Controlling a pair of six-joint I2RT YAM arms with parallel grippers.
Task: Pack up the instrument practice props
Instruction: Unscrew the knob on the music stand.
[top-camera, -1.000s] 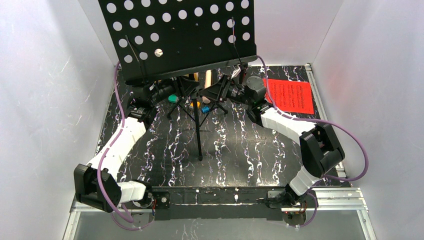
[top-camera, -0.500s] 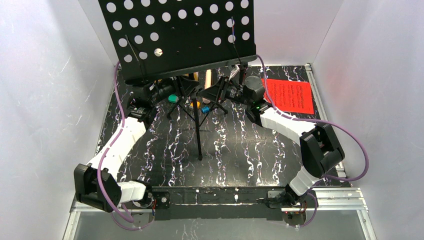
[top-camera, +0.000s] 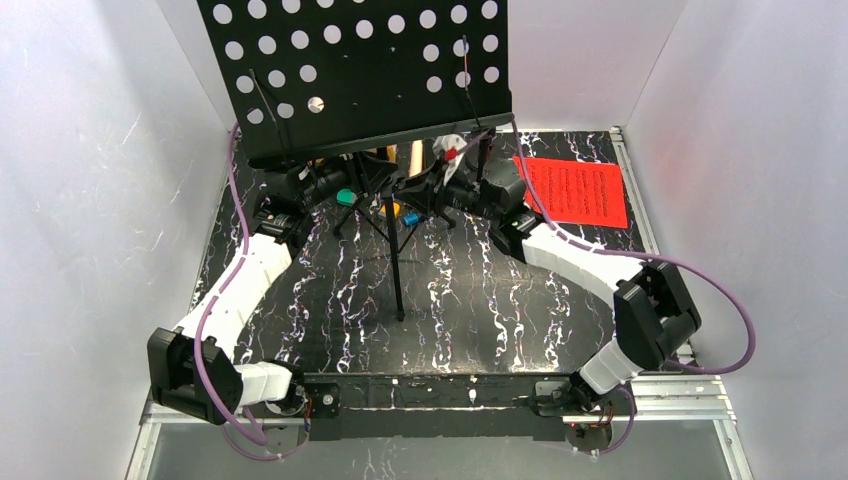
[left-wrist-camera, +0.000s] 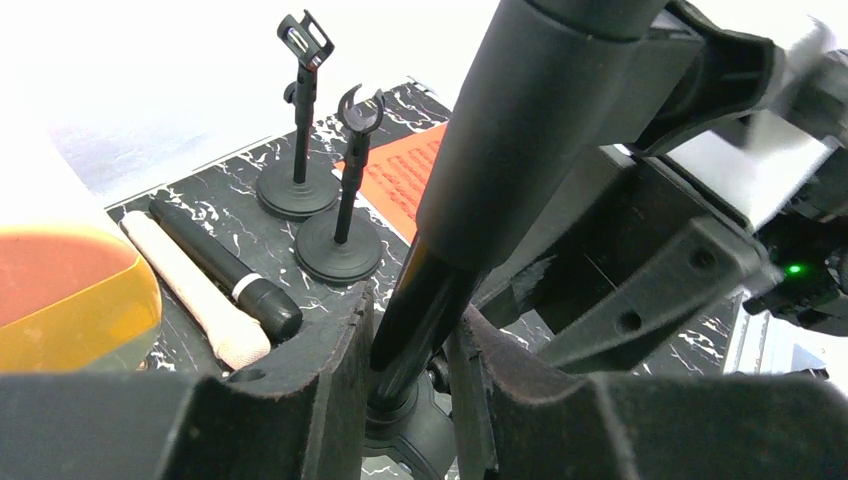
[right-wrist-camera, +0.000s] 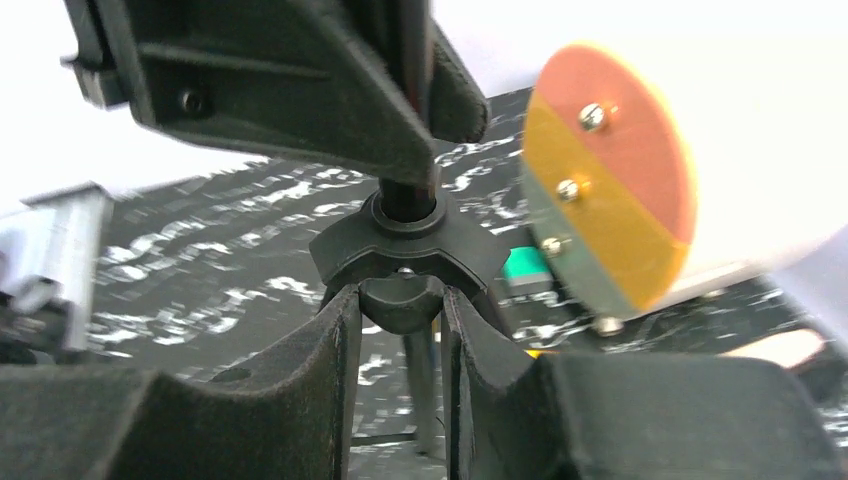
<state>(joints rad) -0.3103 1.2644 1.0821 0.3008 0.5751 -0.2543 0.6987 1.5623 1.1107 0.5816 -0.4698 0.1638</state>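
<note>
The black perforated music rack (top-camera: 370, 70) stands at the back on a thin pole and tripod legs (top-camera: 398, 270). My left gripper (left-wrist-camera: 410, 330) is shut on the pole (left-wrist-camera: 440, 290) just above the tripod hub. From the other side, my right gripper (right-wrist-camera: 398, 310) is shut on the small black knob (right-wrist-camera: 402, 300) under the hub. Both grippers meet under the rack, the left gripper (top-camera: 362, 188) and the right gripper (top-camera: 415, 190). A red sheet-music page (top-camera: 572, 190) lies at the back right. Two mic holders (left-wrist-camera: 340, 240) stand behind a black microphone (left-wrist-camera: 225, 270) and a cream microphone (left-wrist-camera: 195, 300).
A round disc striped orange, yellow and green (right-wrist-camera: 610, 200) sits close to the hub on the left arm's side. White walls close in the marbled black table (top-camera: 480, 310) on three sides. The rack's tray overhangs both wrists.
The right gripper's jaws have narrowed onto the knob and its wrist has rolled. The right elbow has shifted right and nearer. The left arm has not moved.
</note>
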